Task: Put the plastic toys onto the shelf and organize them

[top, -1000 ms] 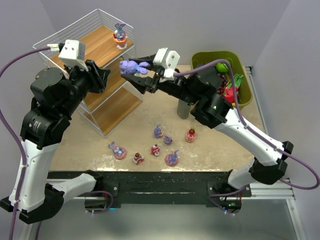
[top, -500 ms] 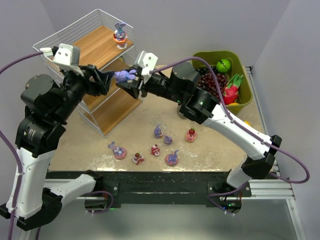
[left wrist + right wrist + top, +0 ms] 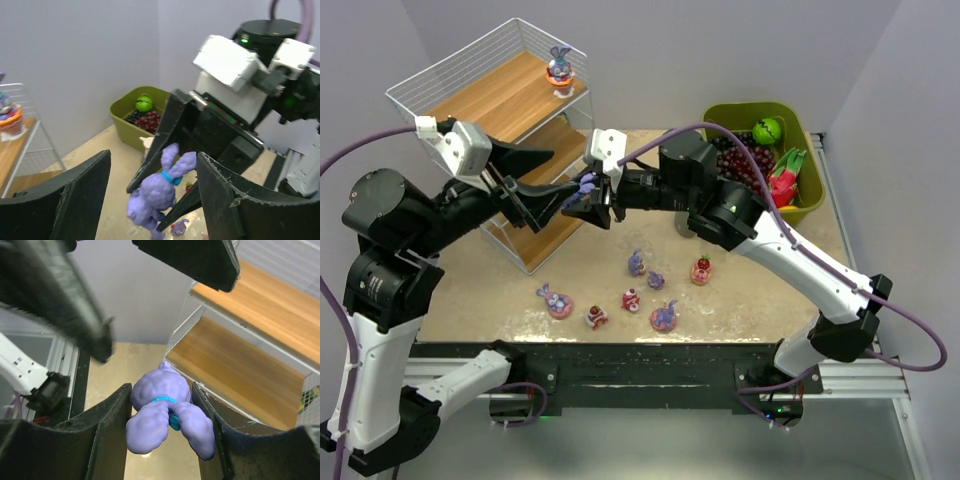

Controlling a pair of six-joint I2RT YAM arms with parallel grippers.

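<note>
My right jaws are closed on a purple bunny (image 3: 586, 184) with a blue collar. They press its body from both sides, and its long ears point back toward my right wrist. I hold it in the air above the counter (image 3: 760, 290), just in front of the shelf (image 3: 500, 95), at the side of the lower boards. My left jaws stand wide open and hold nothing. They face the right jaws, and the purple bunny hangs below their two tips; if they touch it, I cannot tell. On the top board of the shelf, at the far corner, one bunny on a round base (image 3: 559, 68) stands upright. On the counter in front of me the other toys lie in a loose group: two small purple bunnies (image 3: 636, 263), two bunnies on pink bases (image 3: 558, 302) and three red-and-white cake pieces (image 3: 631, 299). The green bin (image 3: 730, 112) with fake fruits (image 3: 742, 165) is at the far right.
</note>
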